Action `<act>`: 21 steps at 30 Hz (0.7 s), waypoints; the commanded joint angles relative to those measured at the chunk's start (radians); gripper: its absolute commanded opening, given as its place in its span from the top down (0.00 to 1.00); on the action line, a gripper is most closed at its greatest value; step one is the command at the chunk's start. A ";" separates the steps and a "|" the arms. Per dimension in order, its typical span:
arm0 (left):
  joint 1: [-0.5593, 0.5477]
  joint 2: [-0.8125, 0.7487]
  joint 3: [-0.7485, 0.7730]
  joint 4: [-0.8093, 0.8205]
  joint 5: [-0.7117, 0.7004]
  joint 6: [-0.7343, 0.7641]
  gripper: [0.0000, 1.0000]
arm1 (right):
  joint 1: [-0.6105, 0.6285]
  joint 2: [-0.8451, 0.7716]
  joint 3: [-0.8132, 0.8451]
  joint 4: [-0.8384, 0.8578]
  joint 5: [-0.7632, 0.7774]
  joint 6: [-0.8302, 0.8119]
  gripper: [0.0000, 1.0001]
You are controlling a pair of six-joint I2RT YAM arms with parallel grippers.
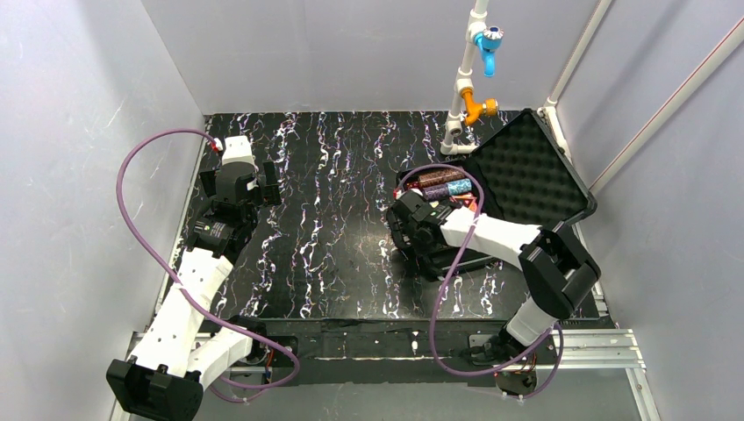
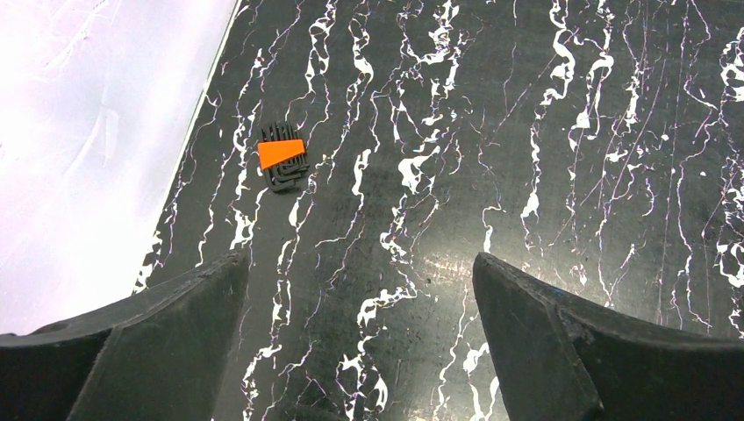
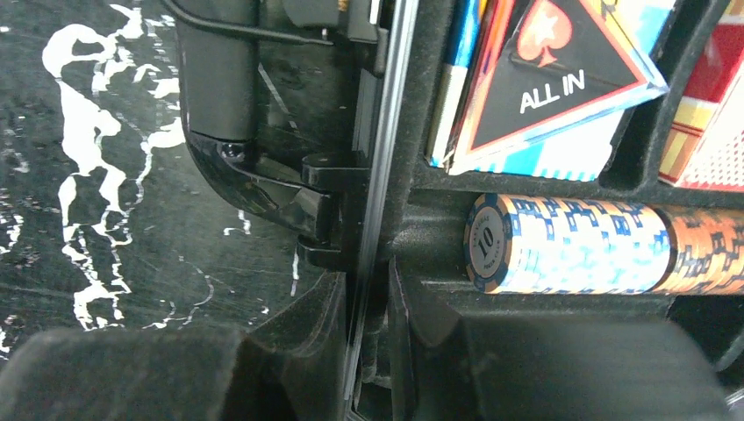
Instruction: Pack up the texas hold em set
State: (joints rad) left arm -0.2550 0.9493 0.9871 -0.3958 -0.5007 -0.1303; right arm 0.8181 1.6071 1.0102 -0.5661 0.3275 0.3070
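**A:** Where's the black case [image 1: 526, 171]?

**B:** From above it's at about 2 o'clock on the worktop [image 1: 333, 237]. It is open, and the foam-lined lid leans away from the base toward 2 o'clock.

**A:** And the right claw [image 3: 367, 294]?

**B:** It's at the base's 8 o'clock edge. In its wrist view the case's rim runs up between the fingers [image 3: 132, 377], with one pad outside the wall and one inside. The gap is very narrow and both pads look to be against the wall, so it has the case by the rim. The carry handle sits on the outside, just past the pads at 11 o'clock.

**A:** What's inside?

**B:** A blue-and-white chip roll [image 3: 570, 244] marked 10 lies in a groove. An orange chip roll [image 3: 706, 250] touches its 3 o'clock end. Beyond them at 12 o'clock, a triangular "ALL IN" marker [image 3: 561, 66] lies tilted over a blue deck [image 3: 544, 162]. A red deck [image 3: 715, 132] is at 2 o'clock.

**A:** Left claw [image 2: 360, 256]?

**B:** It is spread wide with nothing in it, over the worktop at 9 o'clock and well apart from the case. A small black piece with an orange patch [image 2: 282, 156] lies at 11 o'clock in its wrist view, clear of both fingers.
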 commanded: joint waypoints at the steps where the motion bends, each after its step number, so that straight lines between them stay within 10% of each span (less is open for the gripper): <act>1: 0.003 -0.009 -0.006 0.007 -0.016 0.009 0.01 | 0.139 0.077 0.030 0.071 -0.216 0.059 0.90; 21: 0.004 -0.023 -0.005 0.007 -0.032 0.012 0.01 | 0.451 0.357 0.387 0.080 -0.235 0.169 0.93</act>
State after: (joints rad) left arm -0.2550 0.9489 0.9871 -0.3959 -0.5030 -0.1302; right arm 1.1626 1.8601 1.3193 -0.6817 0.3803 0.4450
